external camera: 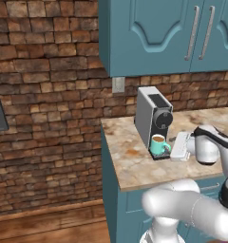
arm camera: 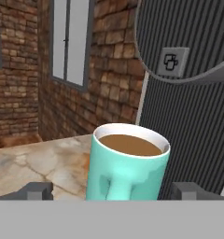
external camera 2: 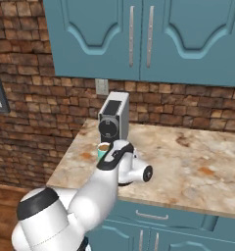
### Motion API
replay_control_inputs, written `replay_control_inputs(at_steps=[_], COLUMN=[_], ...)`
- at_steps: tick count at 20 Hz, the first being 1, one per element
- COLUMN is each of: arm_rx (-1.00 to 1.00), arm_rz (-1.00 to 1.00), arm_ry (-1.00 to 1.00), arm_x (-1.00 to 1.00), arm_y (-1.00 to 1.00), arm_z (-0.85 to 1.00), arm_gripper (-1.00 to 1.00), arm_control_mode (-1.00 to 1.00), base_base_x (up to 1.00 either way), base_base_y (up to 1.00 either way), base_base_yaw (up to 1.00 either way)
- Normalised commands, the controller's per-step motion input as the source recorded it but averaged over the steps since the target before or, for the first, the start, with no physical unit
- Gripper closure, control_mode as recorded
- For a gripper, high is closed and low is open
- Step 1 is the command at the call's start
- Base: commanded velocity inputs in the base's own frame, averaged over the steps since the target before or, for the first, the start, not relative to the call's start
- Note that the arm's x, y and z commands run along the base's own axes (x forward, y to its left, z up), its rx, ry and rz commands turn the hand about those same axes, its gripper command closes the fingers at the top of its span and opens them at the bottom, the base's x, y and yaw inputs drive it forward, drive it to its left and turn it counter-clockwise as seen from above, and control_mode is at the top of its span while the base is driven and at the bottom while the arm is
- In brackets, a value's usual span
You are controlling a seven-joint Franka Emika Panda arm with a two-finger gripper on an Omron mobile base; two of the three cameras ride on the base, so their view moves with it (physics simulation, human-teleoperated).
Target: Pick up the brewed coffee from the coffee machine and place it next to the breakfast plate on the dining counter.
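The brewed coffee (external camera: 158, 144) is a teal mug with a white inner rim, standing on the drip tray of the silver-grey coffee machine (external camera: 151, 117), under its black head. In the right base view the mug (external camera 2: 104, 149) peeks out just left of my forearm, below the machine (external camera 2: 113, 119). My gripper (external camera: 173, 148) is level with the mug, just to its right, and open. In the hand view the mug (arm camera: 128, 163) sits close between my two fingertips (arm camera: 37, 190), its handle facing the camera, and nothing is gripped. The breakfast plate and the dining counter are out of view.
The machine stands at the left end of a marbled countertop (external camera: 130, 161) on teal cabinets; its left edge drops to a wooden floor. Teal wall cabinets (external camera: 168, 33) hang above. A brick wall with an outlet (external camera: 118, 84) is behind, and a window (arm camera: 69, 42) lies beyond the mug.
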Motion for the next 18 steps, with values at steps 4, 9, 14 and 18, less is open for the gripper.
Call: replay_control_inputs(at_steps=[4, 9, 14, 18], arm_rx=[0.0, 0.0, 0.0, 0.0], arm_rz=[0.0, 0.0, 0.0, 0.0], arm_ry=[-0.02, 0.0, 0.0, 0.0], arm_x=[0.27, 0.29, 0.28, 0.13], arm_y=[-0.18, -0.04, 0.0, 0.0], arm_z=[-0.21, -0.24, -0.13, -0.04], arm_gripper=[-1.0, -1.0, 1.0, 1.0], arm_control_mode=[-1.0, -1.0, -1.0, -1.0], base_base_x=[0.0, 0.0, 0.0, 0.0], base_base_y=[0.0, 0.0, 0.0, 0.0], base_base_yaw=[0.0, 0.0, 0.0, 0.0])
